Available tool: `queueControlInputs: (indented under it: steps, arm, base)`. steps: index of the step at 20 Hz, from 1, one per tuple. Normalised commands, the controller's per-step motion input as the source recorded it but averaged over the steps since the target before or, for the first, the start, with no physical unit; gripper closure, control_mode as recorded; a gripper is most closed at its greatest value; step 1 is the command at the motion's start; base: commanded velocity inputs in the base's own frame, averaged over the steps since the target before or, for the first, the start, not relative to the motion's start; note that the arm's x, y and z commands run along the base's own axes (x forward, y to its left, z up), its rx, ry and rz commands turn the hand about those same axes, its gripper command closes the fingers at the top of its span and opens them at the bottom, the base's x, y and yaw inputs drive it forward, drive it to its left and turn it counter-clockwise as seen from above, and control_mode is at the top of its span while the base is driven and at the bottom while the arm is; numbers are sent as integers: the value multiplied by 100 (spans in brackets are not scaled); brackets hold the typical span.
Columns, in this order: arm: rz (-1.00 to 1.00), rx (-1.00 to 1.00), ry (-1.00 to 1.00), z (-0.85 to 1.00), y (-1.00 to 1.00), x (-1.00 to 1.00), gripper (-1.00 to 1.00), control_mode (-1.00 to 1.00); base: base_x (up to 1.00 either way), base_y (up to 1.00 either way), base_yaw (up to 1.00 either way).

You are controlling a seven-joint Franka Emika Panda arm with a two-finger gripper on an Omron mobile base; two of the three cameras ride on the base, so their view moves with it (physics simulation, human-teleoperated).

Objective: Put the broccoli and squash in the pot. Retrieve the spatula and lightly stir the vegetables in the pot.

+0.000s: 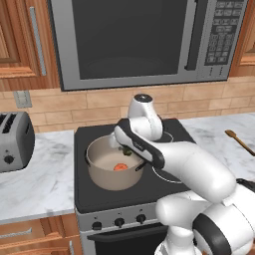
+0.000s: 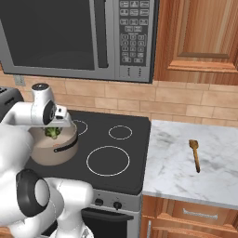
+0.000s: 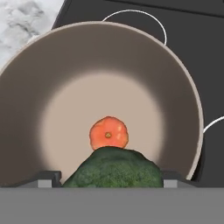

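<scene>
The beige pot [image 1: 102,178] [image 2: 52,156] [image 3: 177,87] stands on the front left burner of the black stove. On its pale floor lies the orange-red squash [image 1: 120,167] [image 3: 109,133]. Just above the pot's mouth hangs the dark green broccoli [image 3: 113,168] [image 2: 52,133] [image 1: 127,151]. My gripper [image 3: 111,177] [image 2: 55,128] is shut on the broccoli, a fingertip pressing each side. The wooden spatula [image 2: 195,155] [image 1: 240,141] lies on the marble counter right of the stove, apart from the arm.
A microwave [image 1: 144,40] hangs over the stove [image 2: 116,158]. A toaster [image 1: 15,142] sits on the left counter. Wooden cabinets flank the microwave, and a tiled wall closes the back.
</scene>
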Motion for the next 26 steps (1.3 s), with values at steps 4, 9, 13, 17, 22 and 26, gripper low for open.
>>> queueControlInputs:
  steps: [4, 9, 13, 17, 22, 26]
  arm:
    - [0, 0, 0, 0, 34, 19, 100, -100]
    - [0, 0, 0, 0, 13, 17, 100, -100]
    - [0, 0, 0, 0, 1, 3, 100, -100]
    - [0, 0, 0, -13, 0, 0, 100, -100]
    - [0, 0, 0, -15, 0, 0, 100, -100]
    - [0, 0, 0, 0, 0, 0, -100, -100]
  base:
    - [0, 0, 0]
    - [0, 0, 0]
    - [0, 0, 0]
    - [0, 0, 0]
    - [0, 0, 0]
    - [0, 0, 0]
